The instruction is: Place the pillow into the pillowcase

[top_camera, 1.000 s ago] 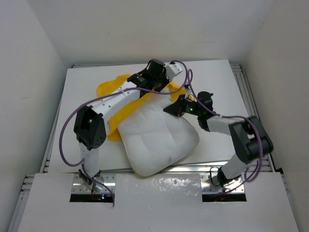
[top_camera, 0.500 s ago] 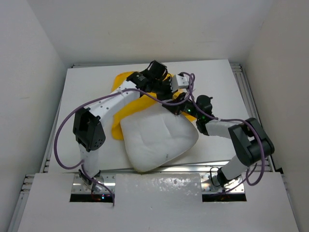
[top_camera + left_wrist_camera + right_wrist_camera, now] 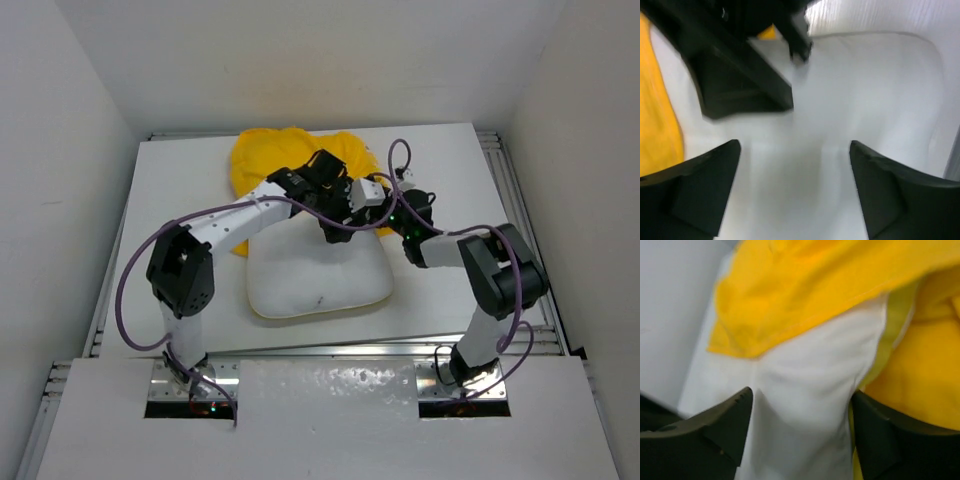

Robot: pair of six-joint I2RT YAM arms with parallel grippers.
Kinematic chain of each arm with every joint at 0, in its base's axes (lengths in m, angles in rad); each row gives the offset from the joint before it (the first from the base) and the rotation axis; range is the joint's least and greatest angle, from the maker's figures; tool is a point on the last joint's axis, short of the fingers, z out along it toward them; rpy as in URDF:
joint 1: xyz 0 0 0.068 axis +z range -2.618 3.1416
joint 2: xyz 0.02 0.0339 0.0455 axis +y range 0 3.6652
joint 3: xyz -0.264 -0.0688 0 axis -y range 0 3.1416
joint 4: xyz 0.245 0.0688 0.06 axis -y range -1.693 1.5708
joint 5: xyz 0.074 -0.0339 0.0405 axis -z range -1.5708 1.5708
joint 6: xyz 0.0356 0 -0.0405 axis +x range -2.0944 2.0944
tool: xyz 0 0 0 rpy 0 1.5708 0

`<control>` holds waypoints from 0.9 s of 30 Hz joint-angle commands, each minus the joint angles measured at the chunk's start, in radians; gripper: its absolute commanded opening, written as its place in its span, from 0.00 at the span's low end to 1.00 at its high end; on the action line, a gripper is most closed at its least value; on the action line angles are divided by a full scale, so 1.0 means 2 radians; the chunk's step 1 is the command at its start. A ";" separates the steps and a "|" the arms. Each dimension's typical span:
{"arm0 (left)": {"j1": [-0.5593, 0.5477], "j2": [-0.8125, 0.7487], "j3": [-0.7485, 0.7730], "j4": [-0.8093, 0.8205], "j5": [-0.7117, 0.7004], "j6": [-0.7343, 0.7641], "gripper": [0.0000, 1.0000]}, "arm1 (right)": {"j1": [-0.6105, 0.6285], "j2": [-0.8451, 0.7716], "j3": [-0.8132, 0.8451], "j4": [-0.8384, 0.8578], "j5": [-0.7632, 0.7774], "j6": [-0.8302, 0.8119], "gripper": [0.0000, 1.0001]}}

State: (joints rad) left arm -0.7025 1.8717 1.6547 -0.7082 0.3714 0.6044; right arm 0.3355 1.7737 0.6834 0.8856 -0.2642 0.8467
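Observation:
The white pillow lies flat on the middle of the table. Bunched behind it is the yellow pillowcase, whose hem lies over the pillow's far end. My left gripper hovers over that far end, jaws open, with only white pillow between the fingers. A strip of yellow pillowcase shows at the left of that view. My right gripper sits just to the right, also open and astride the pillow's corner, with yellow pillowcase above and to the right of it.
The white table has metal rails along its left, right and near edges. White walls close in on three sides. The two wrists are close together, cables looping above them; the right gripper's black body shows in the left wrist view.
Both grippers have opened and let go of the yellow fabric. The pillow, lifted and tilted before, has dropped flat. The pillowcase now sits further back, spread over the pillow's far end.

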 commanded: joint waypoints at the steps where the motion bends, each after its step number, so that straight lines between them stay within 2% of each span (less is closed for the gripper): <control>1: 0.020 -0.059 -0.007 0.023 -0.044 -0.058 0.96 | -0.011 -0.050 0.055 -0.160 -0.003 -0.108 0.76; 2: 0.030 -0.077 -0.007 0.024 -0.044 -0.064 1.00 | -0.012 -0.068 0.080 -0.211 0.002 -0.166 0.80; 3: 0.043 -0.085 -0.001 0.023 -0.043 -0.068 1.00 | -0.013 -0.075 0.096 -0.255 0.004 -0.194 0.90; 4: 0.066 -0.092 0.003 0.020 -0.042 -0.072 1.00 | -0.014 -0.079 0.114 -0.343 0.007 -0.221 0.91; 5: 0.078 -0.107 0.006 0.017 -0.043 -0.073 1.00 | -0.014 -0.086 0.147 -0.383 0.020 -0.260 0.95; 6: 0.090 -0.117 0.007 0.014 -0.047 -0.074 1.00 | -0.017 -0.090 0.159 -0.410 0.031 -0.274 0.94; 7: 0.113 -0.125 0.005 0.014 -0.057 -0.076 1.00 | -0.018 -0.094 0.168 -0.439 0.046 -0.283 0.85; 8: 0.126 -0.143 0.001 0.014 -0.062 -0.079 1.00 | -0.021 -0.099 0.174 -0.441 0.062 -0.286 0.68; 9: 0.139 -0.153 -0.014 0.021 -0.071 -0.087 1.00 | -0.032 -0.107 0.178 -0.441 0.090 -0.279 0.25; 10: 0.165 -0.160 -0.026 0.027 -0.096 -0.095 1.00 | -0.040 -0.109 0.177 -0.427 0.101 -0.271 0.14; 11: 0.176 -0.176 -0.041 0.032 -0.106 -0.109 0.98 | -0.059 -0.108 0.180 -0.422 0.108 -0.252 0.13; 12: 0.190 -0.183 -0.072 0.038 -0.114 -0.112 0.71 | -0.072 -0.092 0.188 -0.424 0.105 -0.242 0.17; 13: 0.217 -0.186 -0.090 0.040 -0.124 -0.120 0.52 | -0.085 -0.079 0.200 -0.440 0.099 -0.232 0.31; 14: 0.228 -0.190 -0.105 0.041 -0.128 -0.122 0.36 | -0.096 -0.063 0.214 -0.452 0.092 -0.226 0.36; 15: 0.241 -0.187 -0.131 0.037 -0.132 -0.123 0.25 | -0.114 -0.045 0.244 -0.465 0.088 -0.220 0.43; 16: 0.259 -0.183 -0.141 0.031 -0.141 -0.130 0.26 | -0.121 -0.008 0.260 -0.486 0.093 -0.220 0.52; 17: 0.268 -0.171 -0.160 0.026 -0.140 -0.132 0.34 | -0.129 0.011 0.291 -0.496 0.096 -0.223 0.71; 20: 0.291 -0.146 -0.188 0.030 -0.127 -0.129 0.54 | -0.142 0.090 0.360 -0.535 0.079 -0.235 0.89; 21: 0.297 -0.141 -0.207 0.045 -0.135 -0.128 0.65 | -0.142 0.109 0.376 -0.545 0.075 -0.240 0.90; 23: 0.304 -0.127 -0.230 0.069 -0.140 -0.120 0.76 | -0.143 0.155 0.417 -0.572 0.062 -0.256 0.92; 27: 0.310 -0.082 -0.240 0.089 -0.118 -0.103 0.82 | -0.144 0.206 0.441 -0.585 0.021 -0.267 0.94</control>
State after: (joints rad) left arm -0.0910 1.6920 1.1622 -0.6178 0.1017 0.3725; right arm 0.0395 2.1666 1.5135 -0.2169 -0.1497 0.3500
